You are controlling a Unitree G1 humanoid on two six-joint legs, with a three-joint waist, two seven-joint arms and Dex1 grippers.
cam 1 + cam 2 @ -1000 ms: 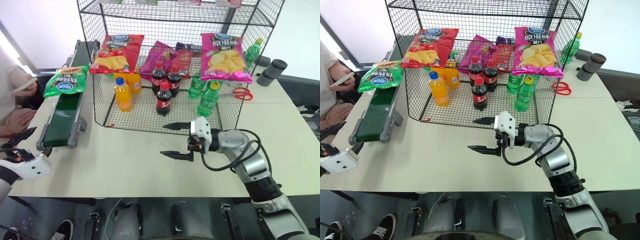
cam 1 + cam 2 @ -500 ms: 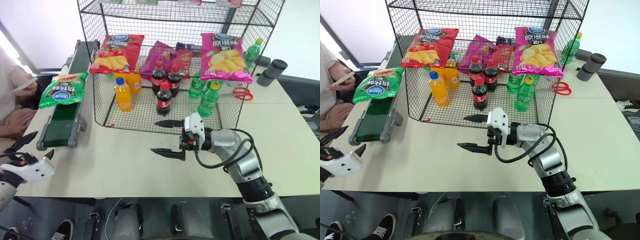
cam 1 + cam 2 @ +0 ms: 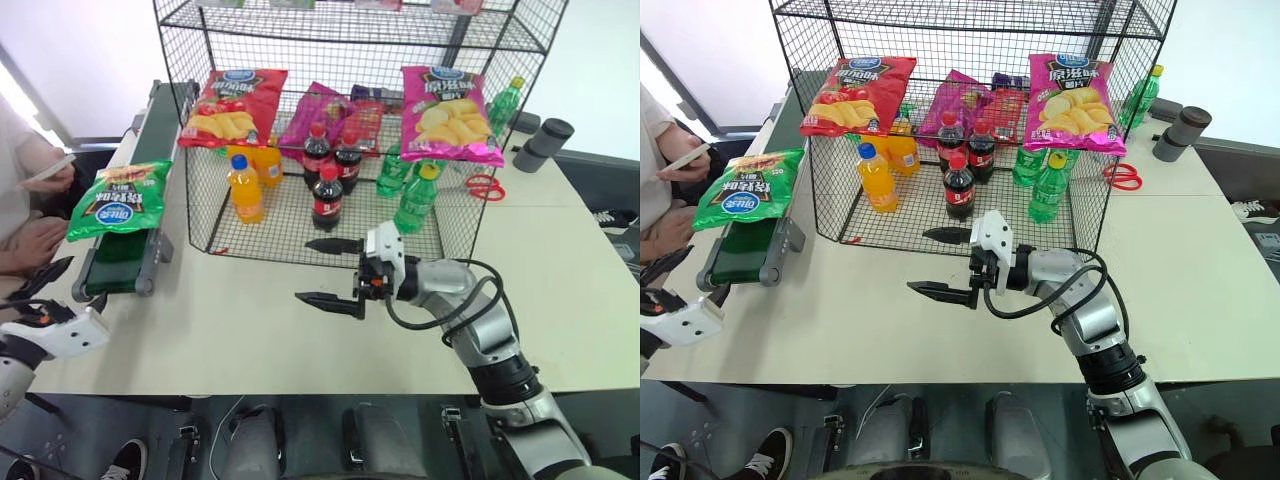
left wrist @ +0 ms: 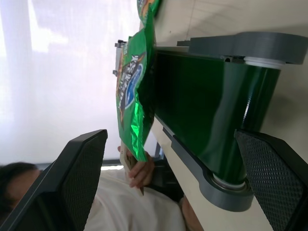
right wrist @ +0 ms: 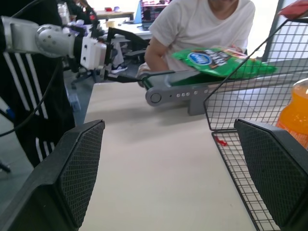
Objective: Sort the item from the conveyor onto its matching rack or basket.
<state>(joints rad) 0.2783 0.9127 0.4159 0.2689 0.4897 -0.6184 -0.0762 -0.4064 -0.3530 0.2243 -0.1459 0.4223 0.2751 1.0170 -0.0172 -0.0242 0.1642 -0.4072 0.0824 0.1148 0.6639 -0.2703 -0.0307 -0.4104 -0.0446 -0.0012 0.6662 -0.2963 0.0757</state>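
Green bag [image 3: 119,198] further down conveyor [image 3: 130,236], both tools open

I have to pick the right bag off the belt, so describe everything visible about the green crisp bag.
The shiny green foil crisp bag bears a blue oval logo, a yellow-orange band along its top edge and printed lettering. It looks sealed and puffed, lying face up on the dark-green conveyor belt near its close end, overhanging the grey frame on both sides. Only the belt touches it; neither pincer is on it, and the black wire-mesh cage stands apart beside it.
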